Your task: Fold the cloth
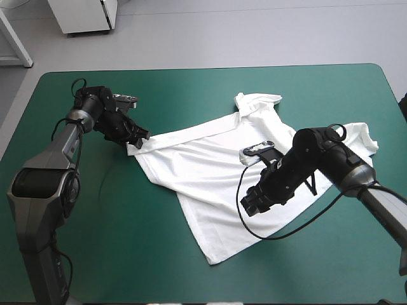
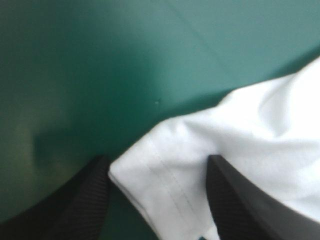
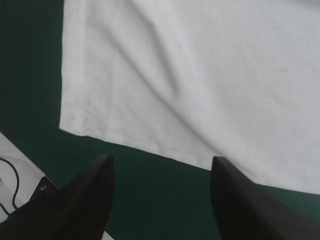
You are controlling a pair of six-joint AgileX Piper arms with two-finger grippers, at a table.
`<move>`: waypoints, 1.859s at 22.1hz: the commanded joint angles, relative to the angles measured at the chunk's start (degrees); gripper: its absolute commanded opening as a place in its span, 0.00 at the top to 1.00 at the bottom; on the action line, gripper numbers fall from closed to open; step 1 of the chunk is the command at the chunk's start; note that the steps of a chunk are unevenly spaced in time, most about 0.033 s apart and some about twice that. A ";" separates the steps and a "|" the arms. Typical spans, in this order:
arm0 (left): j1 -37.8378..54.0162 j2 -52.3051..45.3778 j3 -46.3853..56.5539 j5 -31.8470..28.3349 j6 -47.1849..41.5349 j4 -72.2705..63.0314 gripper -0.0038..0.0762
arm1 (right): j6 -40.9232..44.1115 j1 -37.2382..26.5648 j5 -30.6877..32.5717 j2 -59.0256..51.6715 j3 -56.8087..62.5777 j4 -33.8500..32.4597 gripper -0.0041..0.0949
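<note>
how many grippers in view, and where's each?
2. The left gripper is open at the left end of the T-shirt, a hemmed corner between its fingers. The right gripper is open over the shirt's middle, a straight edge just ahead of it.

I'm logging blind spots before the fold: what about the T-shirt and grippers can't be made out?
1. High view: the right arm hides the T-shirt under it; the right gripper is too dark to tell its fingers apart.
2. Left wrist view: whether the left gripper touches the hemmed corner between its fingers or hovers above cannot be told.
3. Right wrist view: most of the T-shirt is cut off by the edges.
</note>
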 commanded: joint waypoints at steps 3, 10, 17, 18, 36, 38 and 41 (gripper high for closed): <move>0.04 -2.59 -1.74 -0.15 1.04 -4.77 0.54 | 1.16 4.08 -0.27 -2.10 -0.63 1.84 0.42; 0.04 -2.59 -1.74 2.04 1.16 -7.10 0.88 | 1.71 4.83 -0.80 -1.87 4.87 2.09 0.42; -3.04 -2.71 -1.74 4.33 0.98 -7.23 0.96 | 0.13 8.81 -4.62 -1.87 10.15 6.58 0.42; -3.57 -2.85 -1.74 4.33 0.89 -7.10 0.96 | 0.24 10.12 -5.69 -1.65 10.12 6.56 0.42; -10.22 -5.08 -2.93 6.36 -1.66 -4.70 0.96 | -3.18 26.38 -14.02 9.45 2.82 -3.48 0.42; -10.22 -5.08 -2.93 6.36 -1.66 -4.70 0.96 | -3.28 28.92 -14.15 11.52 2.30 -4.60 0.42; -10.22 -5.08 -2.93 6.47 -1.66 -4.70 0.96 | -2.77 32.02 -14.52 13.61 2.30 -5.62 0.43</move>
